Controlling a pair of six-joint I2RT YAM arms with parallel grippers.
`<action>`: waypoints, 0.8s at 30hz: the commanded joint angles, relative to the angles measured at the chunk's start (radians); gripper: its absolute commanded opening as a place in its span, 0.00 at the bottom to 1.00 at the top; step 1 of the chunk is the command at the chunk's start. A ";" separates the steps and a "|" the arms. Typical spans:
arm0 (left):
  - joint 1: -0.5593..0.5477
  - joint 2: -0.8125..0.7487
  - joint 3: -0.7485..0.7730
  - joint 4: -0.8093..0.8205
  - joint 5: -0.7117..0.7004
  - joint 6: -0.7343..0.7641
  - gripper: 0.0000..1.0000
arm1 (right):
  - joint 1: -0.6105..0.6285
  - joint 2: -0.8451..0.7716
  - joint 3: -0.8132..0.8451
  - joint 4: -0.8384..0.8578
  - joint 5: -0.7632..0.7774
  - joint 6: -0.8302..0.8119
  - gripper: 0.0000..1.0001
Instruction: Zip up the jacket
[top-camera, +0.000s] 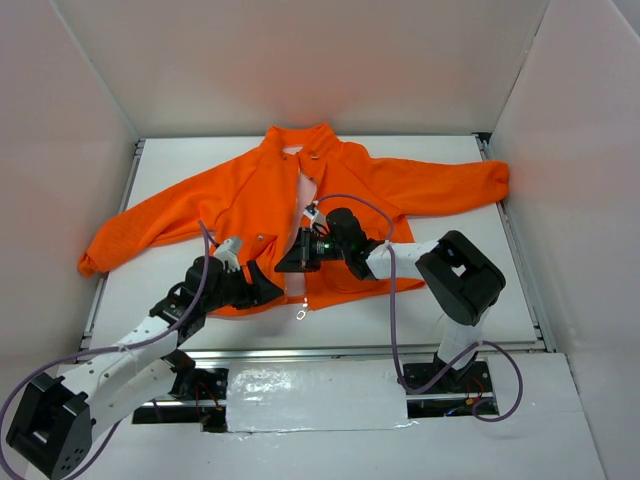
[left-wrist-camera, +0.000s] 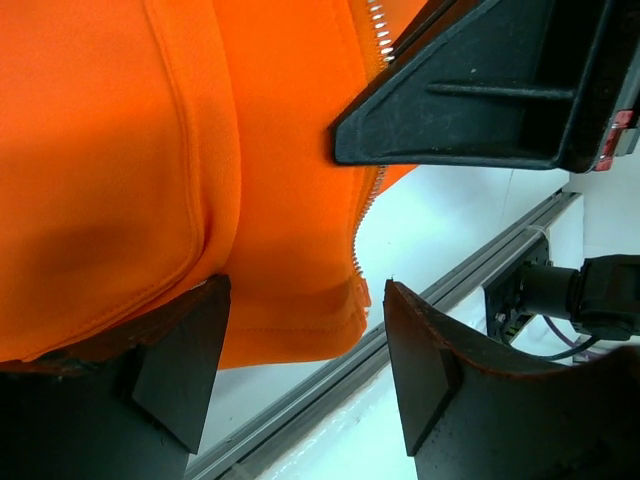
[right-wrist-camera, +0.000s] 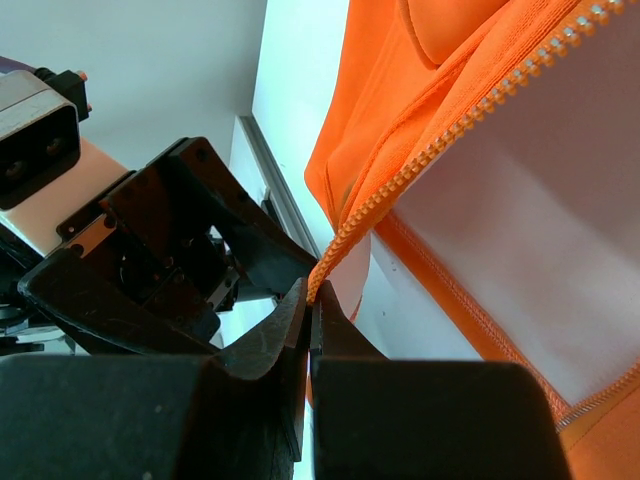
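- One jacket (top-camera: 250, 200) lies flat on the tabletop (top-camera: 480, 270) — collar far, hem near, sleeves spread left and right.
- Its zipper (right-wrist-camera: 450, 135) gapes along most of the front, with pale lining showing between the edges.
- Right gripper (right-wrist-camera: 312, 300): closed tight, pinching the zipper edge low down near the hem.
- Left gripper (left-wrist-camera: 305, 310): spread apart, straddling the hem corner beside the zipper — not yet clamped.
- Judged from this, nearly the whole run up to the collar remains.
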 joint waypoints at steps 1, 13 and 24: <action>-0.006 0.007 -0.004 0.101 0.025 -0.008 0.75 | 0.003 -0.010 0.004 0.050 -0.029 -0.006 0.00; -0.012 0.079 -0.029 0.178 0.045 -0.018 0.52 | 0.005 -0.008 0.013 0.038 -0.026 -0.006 0.00; -0.020 0.069 -0.043 0.195 0.048 -0.027 0.64 | 0.005 0.017 0.022 0.035 -0.014 0.004 0.00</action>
